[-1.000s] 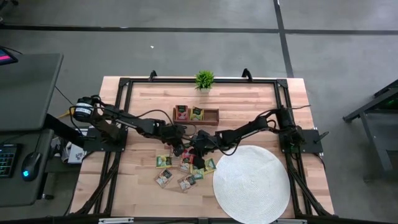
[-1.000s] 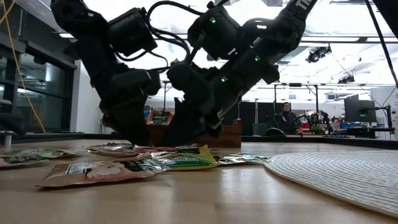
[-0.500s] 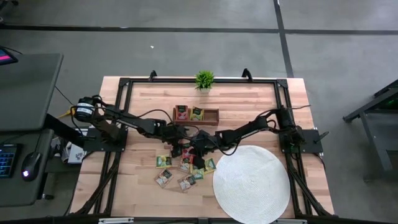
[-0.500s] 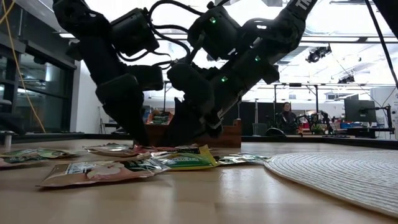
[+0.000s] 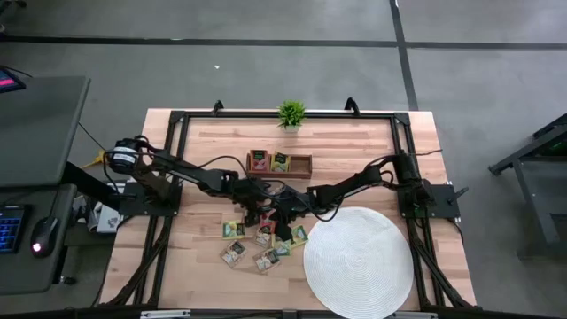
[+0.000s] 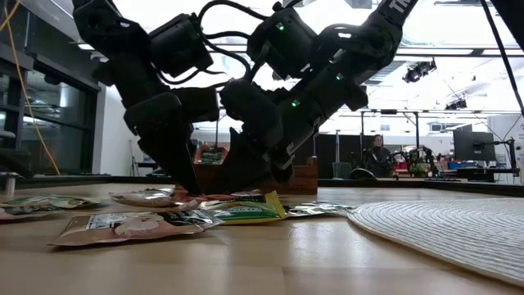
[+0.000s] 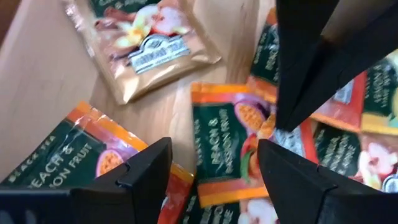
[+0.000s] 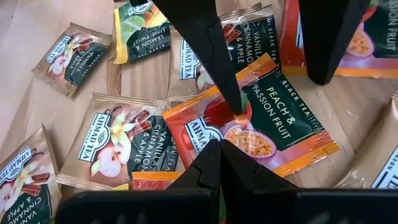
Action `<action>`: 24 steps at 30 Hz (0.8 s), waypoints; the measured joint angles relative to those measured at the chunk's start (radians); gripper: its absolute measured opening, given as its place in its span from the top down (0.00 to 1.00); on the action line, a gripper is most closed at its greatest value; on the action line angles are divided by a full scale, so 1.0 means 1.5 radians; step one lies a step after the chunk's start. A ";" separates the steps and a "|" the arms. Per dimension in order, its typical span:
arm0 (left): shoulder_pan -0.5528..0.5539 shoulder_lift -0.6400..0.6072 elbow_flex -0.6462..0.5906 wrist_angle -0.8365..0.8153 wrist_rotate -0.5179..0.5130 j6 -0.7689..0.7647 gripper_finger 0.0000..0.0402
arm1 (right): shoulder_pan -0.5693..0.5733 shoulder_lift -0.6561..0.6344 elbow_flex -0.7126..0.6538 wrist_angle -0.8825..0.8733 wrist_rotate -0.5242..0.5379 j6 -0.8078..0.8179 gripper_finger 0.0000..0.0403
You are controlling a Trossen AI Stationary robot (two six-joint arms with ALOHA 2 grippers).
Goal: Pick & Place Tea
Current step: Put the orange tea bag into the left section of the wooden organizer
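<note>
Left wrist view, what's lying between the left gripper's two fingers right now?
A Peach and Passion Fruit tea packet lies flat on the wooden table in the gap of the open left gripper, shown in the left wrist view.

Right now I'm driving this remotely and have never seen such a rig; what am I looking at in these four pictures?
Two dark robot arms work at a wooden table. One picture looks straight down, one looks level across the tabletop, and two come from cameras on the arms' wrists. The left pincer is open, its tips down over a peach tea packet. The right pincer is shut, low over the same pile, holding nothing. Loose tea packets lie mid-table. Farther back is a wooden tray with two packets in it, then a small potted plant. A round white mat lies on the right.
</note>
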 joint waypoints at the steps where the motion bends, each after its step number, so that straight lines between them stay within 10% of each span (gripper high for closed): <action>1: 0.000 0.001 0.000 0.008 0.004 -0.001 0.41 | 0.000 0.000 0.000 0.002 0.001 0.000 1.00; 14: -0.008 0.019 0.000 0.017 0.005 -0.020 0.42 | 0.000 0.000 0.000 0.004 0.003 -0.001 1.00; 24: -0.009 0.022 0.001 0.016 0.006 -0.022 0.62 | 0.000 0.000 0.000 0.005 0.004 0.000 1.00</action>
